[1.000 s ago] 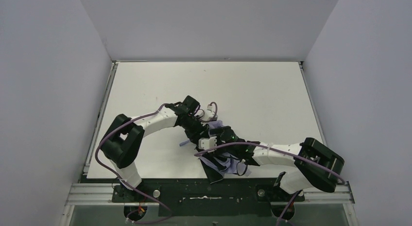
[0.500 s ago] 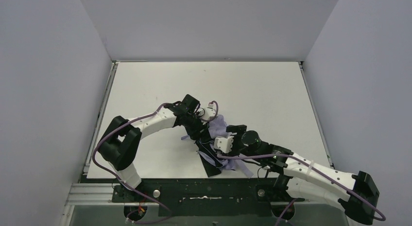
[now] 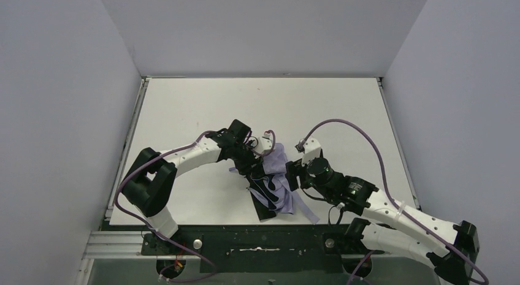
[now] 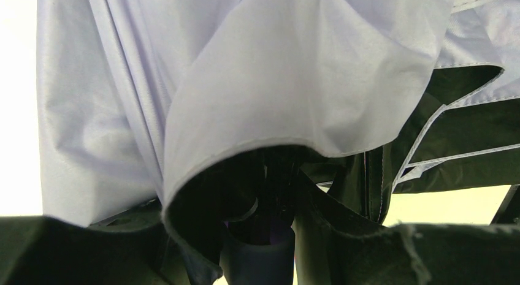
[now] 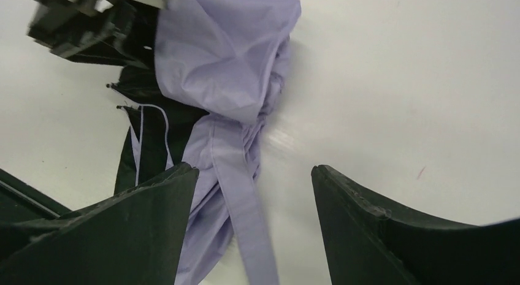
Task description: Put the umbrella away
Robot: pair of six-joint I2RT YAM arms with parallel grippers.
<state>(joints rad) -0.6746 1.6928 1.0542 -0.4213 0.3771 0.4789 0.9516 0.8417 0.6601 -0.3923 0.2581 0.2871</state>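
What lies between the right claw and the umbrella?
Nothing but air; the right wrist view shows it. The open right claw faces the umbrella, and a loose fabric strip of it reaches between the fingers.

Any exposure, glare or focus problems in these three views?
Top external: evenly lit, sharp. Left wrist: the umbrella crowds the lens, underside nearly black, table strip at left blown out. Right wrist: small glare patch on the table beside the umbrella.

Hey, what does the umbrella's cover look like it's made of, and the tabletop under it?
The umbrella looks like thin woven synthetic cloth, maybe nylon or polyester: lavender outside, black inside, soft folds, stitched hems. The table looks like smooth hard white laminate, or similar: faint sheen, small marks.
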